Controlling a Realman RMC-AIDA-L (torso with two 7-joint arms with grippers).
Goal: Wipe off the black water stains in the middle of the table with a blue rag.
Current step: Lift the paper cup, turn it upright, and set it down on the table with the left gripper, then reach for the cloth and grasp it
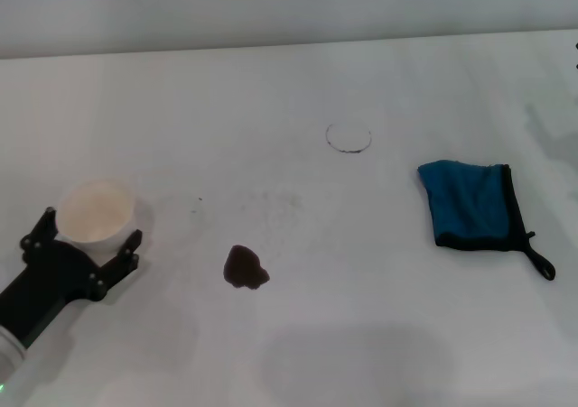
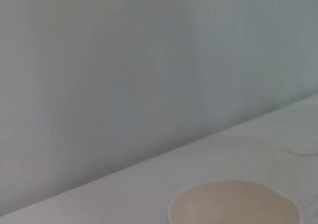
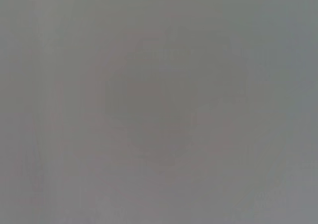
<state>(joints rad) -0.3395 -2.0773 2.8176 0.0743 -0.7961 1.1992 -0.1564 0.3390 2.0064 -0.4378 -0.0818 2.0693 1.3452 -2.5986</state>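
At far left our left gripper (image 1: 90,237) is open around a pale paper cup (image 1: 96,212) on the white surface (image 1: 379,335). The black water stains (image 1: 245,268) sit mid-surface, a thin ring (image 1: 349,138) behind. The blue rag (image 1: 472,205) lies flat, well right.

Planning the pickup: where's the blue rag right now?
In the head view the blue rag lies flat on the table at the robot's right, to the right of the dark blob and below-right of the thin ring mark, untouched.
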